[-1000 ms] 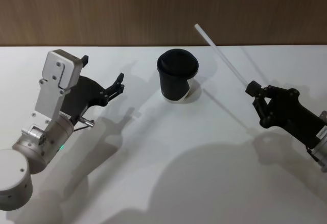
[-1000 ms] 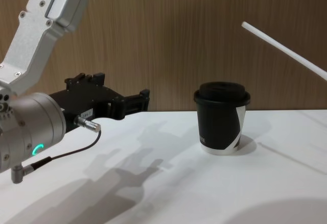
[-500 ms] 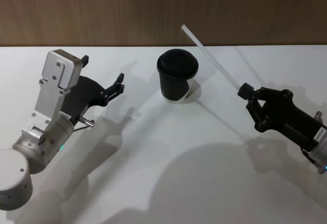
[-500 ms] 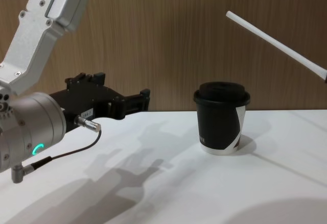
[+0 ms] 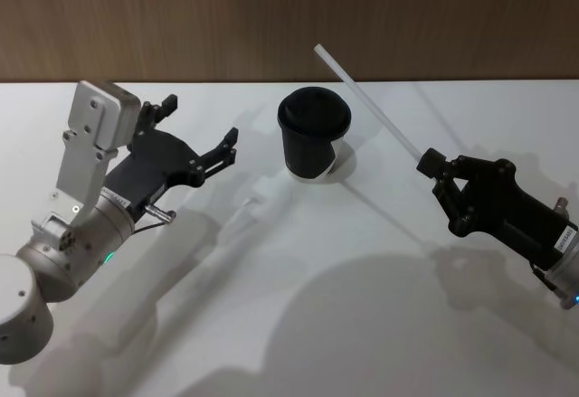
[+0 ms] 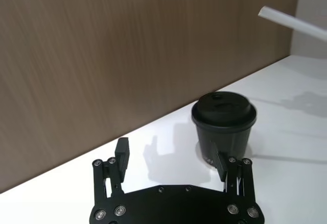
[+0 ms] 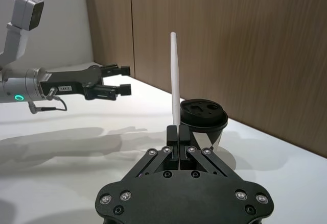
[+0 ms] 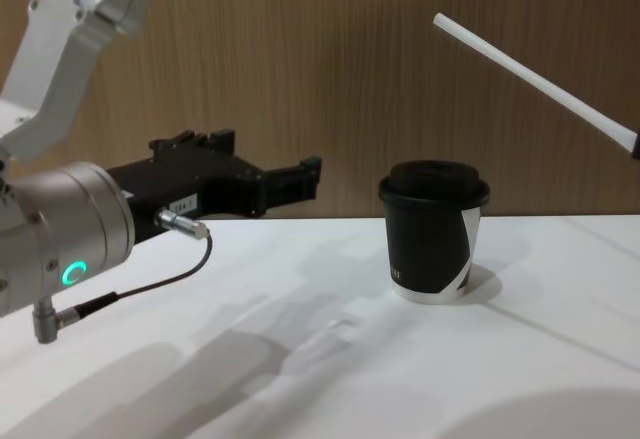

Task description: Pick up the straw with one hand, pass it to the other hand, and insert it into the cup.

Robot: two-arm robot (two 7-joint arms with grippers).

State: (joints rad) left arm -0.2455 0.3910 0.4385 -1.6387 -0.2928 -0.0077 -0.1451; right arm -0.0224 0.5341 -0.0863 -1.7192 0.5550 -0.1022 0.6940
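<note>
L gripper (image 5: 201, 118), jaws wide apart, is pushing fwd toward the cup (image 5: 314, 135), closer than 0.5 s ago. R gripper (image 5: 429, 158) is clamping the straw (image 5: 371, 103) by its lower end, holding it tilted in the air above & right of the cup, tip edging left. Handover is likely approaching; insertion not yet begun.

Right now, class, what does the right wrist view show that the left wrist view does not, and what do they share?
Right wrist view: the right gripper shut on the lower end of the straw, with the left gripper open across the table. Left wrist view: that gripper's fingers up close, spread wide. Both: the lidded cup and the upper part of the straw.
</note>
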